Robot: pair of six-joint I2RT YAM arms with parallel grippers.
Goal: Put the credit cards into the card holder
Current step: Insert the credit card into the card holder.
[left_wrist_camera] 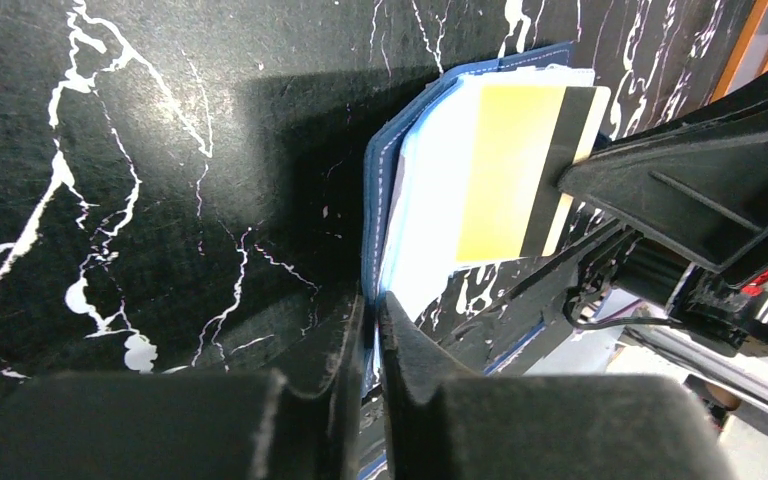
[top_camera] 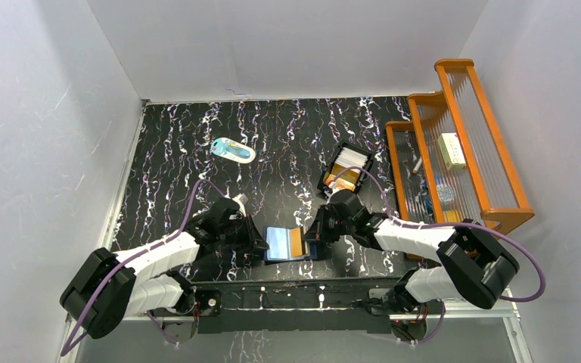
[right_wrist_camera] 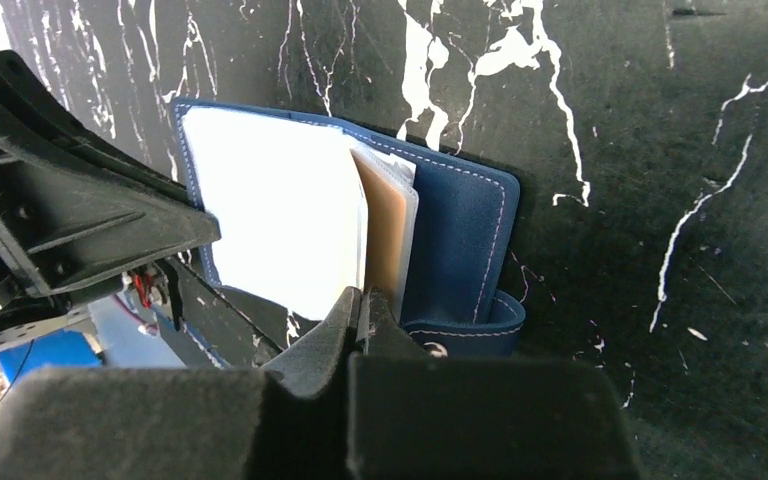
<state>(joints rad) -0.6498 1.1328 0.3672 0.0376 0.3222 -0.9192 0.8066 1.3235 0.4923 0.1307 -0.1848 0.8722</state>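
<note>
My left gripper (left_wrist_camera: 372, 302) clamps the navy-blue folding card holder (right_wrist_camera: 460, 240), bracing it open.
Right gripper (right_wrist_camera: 362, 298) pinches the golden-tan credit card (left_wrist_camera: 500, 170) edge-on, to slide it inside.

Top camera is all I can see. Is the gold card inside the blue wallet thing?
Observer: The right wrist view shows the golden card slid in among the clear pockets of the open card holder.
Operator: Who's holding it?
Observer: The right pincer is shut on the card's near edge. The left pincer pinches the holder's blue cover.
Operator: Anything on the card?
Observer: In the left wrist view, a dark stripe runs along one edge.
</note>
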